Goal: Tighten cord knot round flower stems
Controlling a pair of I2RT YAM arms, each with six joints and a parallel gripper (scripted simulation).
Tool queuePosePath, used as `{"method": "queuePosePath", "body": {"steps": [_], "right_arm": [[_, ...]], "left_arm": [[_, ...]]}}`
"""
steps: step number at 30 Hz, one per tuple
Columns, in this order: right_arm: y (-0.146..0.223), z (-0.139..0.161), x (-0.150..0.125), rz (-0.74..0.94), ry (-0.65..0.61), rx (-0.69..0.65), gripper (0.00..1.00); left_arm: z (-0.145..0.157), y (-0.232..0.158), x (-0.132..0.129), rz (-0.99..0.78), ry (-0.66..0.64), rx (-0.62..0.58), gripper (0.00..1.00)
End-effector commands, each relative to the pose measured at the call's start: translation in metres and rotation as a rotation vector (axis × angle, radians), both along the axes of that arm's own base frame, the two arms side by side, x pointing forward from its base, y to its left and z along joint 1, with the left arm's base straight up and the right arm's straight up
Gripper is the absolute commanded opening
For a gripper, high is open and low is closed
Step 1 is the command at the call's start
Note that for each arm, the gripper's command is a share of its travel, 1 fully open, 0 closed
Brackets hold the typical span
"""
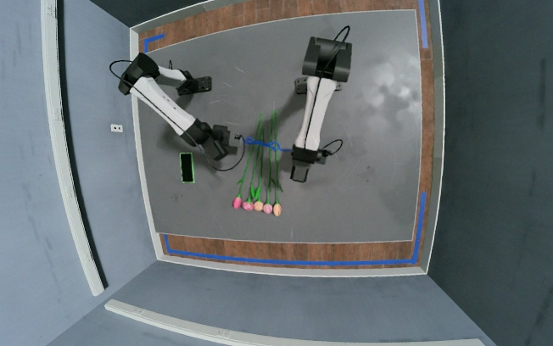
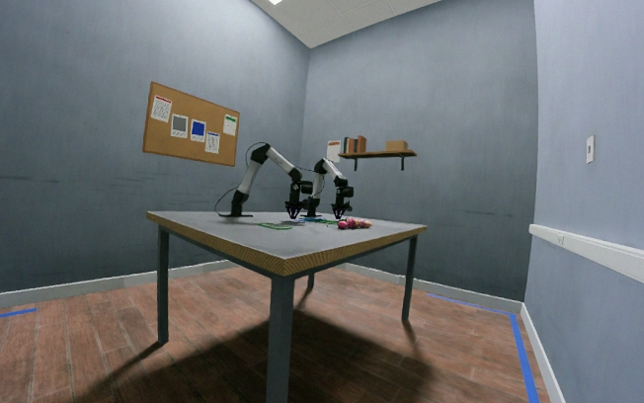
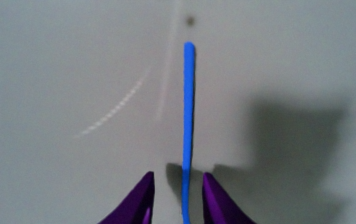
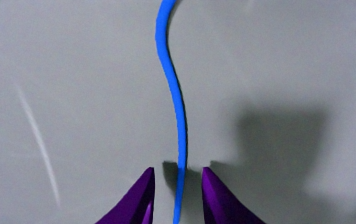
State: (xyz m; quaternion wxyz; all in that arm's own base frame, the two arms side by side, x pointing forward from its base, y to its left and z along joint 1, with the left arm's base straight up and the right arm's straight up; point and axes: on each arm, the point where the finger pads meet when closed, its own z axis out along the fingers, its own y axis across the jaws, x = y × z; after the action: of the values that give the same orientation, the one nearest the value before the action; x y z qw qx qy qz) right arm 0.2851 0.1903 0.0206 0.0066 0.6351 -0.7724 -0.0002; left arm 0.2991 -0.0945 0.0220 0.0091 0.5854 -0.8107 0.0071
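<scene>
And here's the blue cord, knot loose across the stems on the desk! Left pincer at three o'clock from it in the top view, right pincer at nine, both partly open, gripping nothing, cord tails running below their gaps!

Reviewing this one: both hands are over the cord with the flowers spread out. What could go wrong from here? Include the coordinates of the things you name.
The left hand (image 2: 339, 217) (image 3: 178, 181) and right hand (image 2: 292, 217) (image 4: 178, 176) are open around the thin cord (image 1: 263, 144) (image 2: 310, 219) (image 3: 188, 100) (image 4: 175, 90), so either may miss it or let it slip. The stems (image 1: 270, 170) (image 2: 323, 221) lie spread; uneven pulling might drag them sideways, and overtightening might bend them.
</scene>
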Motion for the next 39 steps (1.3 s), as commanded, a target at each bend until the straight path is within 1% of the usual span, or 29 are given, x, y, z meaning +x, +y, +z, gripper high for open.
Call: {"method": "queuePosePath", "body": {"steps": [1,3,5,15,19,21,24,26,28,31,32,33,36,37,39], "right_arm": [[0.008,0.007,0.006,0.018,-0.017,0.011,0.27],[0.008,0.007,0.006,0.018,-0.017,0.011,0.27],[0.006,-0.002,0.002,0.026,0.000,0.000,0.27],[0.008,-0.015,0.003,0.018,-0.005,0.003,0.27],[0.007,-0.023,0.001,0.018,0.002,-0.002,0.27],[0.007,-0.027,0.001,0.018,0.004,-0.002,0.27],[0.007,-0.027,0.001,0.018,0.004,-0.002,0.27],[0.008,-0.019,0.002,0.018,-0.015,0.011,0.27],[0.009,-0.021,0.004,0.018,-0.011,0.009,0.27],[0.008,-0.024,0.002,0.018,0.003,-0.001,0.27],[0.008,-0.024,0.002,0.018,0.003,-0.001,0.18],[0.008,-0.024,0.002,0.018,0.003,-0.001,0.12],[0.005,-0.026,-0.002,0.018,0.014,-0.008,0.03],[0.005,-0.023,0.000,0.020,0.005,-0.002,0.00],[0.005,-0.019,0.001,0.018,-0.004,0.004,0.00]], "left_arm": [[-0.003,0.000,0.010,0.012,-0.015,0.021,0.27],[-0.008,0.002,0.009,0.016,-0.014,0.022,0.27],[-0.013,0.002,0.006,0.016,-0.006,0.024,0.27],[-0.025,0.004,0.006,0.012,-0.002,0.025,0.27],[-0.020,0.003,0.014,0.007,-0.013,0.022,0.27],[-0.020,0.003,0.013,0.006,-0.010,0.023,0.27],[-0.019,0.003,0.011,0.006,-0.013,0.022,0.27],[-0.018,0.004,0.009,0.007,-0.014,0.022,0.27],[-0.019,0.004,0.009,0.007,-0.013,0.022,0.12],[-0.019,0.003,0.010,0.007,-0.022,0.019,0.03],[-0.019,0.003,0.010,0.008,-0.021,0.020,0.00],[-0.019,0.003,0.010,0.008,-0.021,0.020,0.00],[-0.019,0.003,0.009,0.009,-0.021,0.019,0.00],[-0.019,0.003,0.009,0.009,-0.021,0.019,0.00],[-0.019,0.003,0.009,0.009,-0.021,0.019,0.00]]}}
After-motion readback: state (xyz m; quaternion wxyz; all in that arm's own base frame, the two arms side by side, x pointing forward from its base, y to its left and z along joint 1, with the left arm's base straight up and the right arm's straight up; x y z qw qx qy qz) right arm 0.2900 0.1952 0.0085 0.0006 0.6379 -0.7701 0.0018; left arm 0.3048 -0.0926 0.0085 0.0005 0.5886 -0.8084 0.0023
